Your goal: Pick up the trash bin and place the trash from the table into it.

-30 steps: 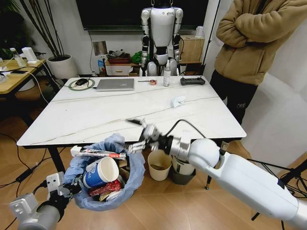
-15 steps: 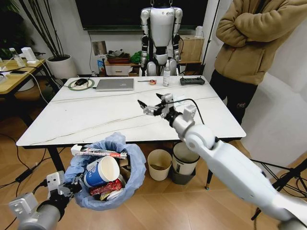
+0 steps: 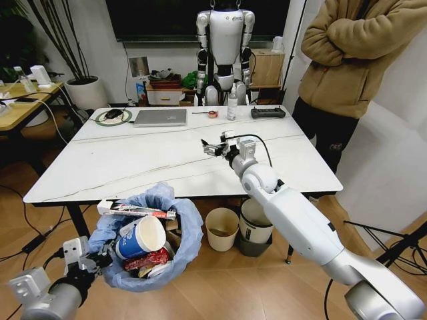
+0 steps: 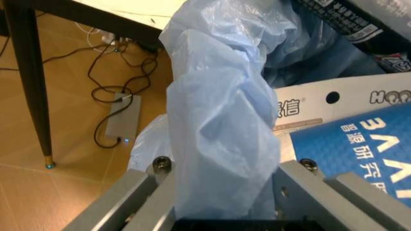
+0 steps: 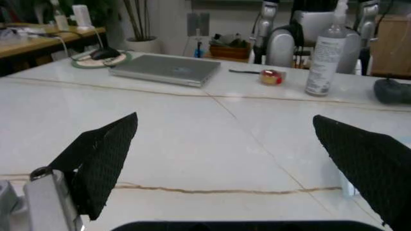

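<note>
Crinkly light-blue plastic lines the trash bin; the table top is glossy white.

Even, soft indoor light; glossy table shows faint glare; right wrist view slightly blurred.

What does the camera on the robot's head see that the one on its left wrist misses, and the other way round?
Head view alone: the whole white table, the open right gripper above it, the grey laptop, and the left gripper holding the trash bin from outside.

Left wrist view alone: a close look at the bin's blue bag pinched between the fingers, plus cables on the floor.

Both share the blue-and-white paper cup in the bin.
</note>
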`<state>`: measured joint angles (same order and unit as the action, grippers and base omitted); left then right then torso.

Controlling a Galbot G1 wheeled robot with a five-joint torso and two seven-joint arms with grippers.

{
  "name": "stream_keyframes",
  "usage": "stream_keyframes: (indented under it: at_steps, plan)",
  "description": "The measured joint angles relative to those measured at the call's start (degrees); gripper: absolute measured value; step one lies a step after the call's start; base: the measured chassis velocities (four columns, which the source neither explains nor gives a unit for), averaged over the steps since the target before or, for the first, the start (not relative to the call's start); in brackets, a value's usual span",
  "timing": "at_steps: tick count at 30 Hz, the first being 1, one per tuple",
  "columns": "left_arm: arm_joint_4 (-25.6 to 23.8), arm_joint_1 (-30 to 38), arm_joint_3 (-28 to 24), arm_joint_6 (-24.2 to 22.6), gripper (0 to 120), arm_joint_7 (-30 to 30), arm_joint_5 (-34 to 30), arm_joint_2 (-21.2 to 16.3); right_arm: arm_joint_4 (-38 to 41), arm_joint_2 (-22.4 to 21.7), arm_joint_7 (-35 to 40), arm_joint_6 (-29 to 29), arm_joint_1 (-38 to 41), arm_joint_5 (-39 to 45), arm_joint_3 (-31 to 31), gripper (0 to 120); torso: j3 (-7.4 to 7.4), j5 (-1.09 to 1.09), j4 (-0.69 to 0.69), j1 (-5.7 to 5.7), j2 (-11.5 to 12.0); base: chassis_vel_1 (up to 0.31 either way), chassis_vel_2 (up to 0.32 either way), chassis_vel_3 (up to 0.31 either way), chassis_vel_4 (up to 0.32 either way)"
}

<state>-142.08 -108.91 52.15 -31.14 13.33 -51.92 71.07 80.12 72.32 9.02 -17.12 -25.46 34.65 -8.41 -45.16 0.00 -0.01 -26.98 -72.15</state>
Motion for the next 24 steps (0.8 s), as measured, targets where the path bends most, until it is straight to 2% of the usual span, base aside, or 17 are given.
stream_keyframes:
  at_steps: [9,15,24]
  plan:
    - [-0.54,-0.45,1.42,-0.06,0,0.17,-0.46,-0.1,-7.14,2.06,-0.24,0.1,1.01,-3.35,2.03,100,0.0,0.0,0.02,0.0,0.0,0.0,0.0,0.0,0.0]
    - [-0.85,-0.53,2.04,-0.08,0,0.23,-0.73,0.33,-15.02,4.05,-2.48,2.76,2.04,-4.14,3.75,100,0.0,0.0,0.02,0.0,0.0,0.0,0.0,0.0,0.0]
    - [-1.15,-0.85,2.25,-0.09,0,0.24,-0.73,0.72,-21.59,5.4,-3.23,6.72,2.68,-3.73,4.6,100,-0.01,0.0,0.01,0.0,0.0,0.0,0.0,0.0,0.0]
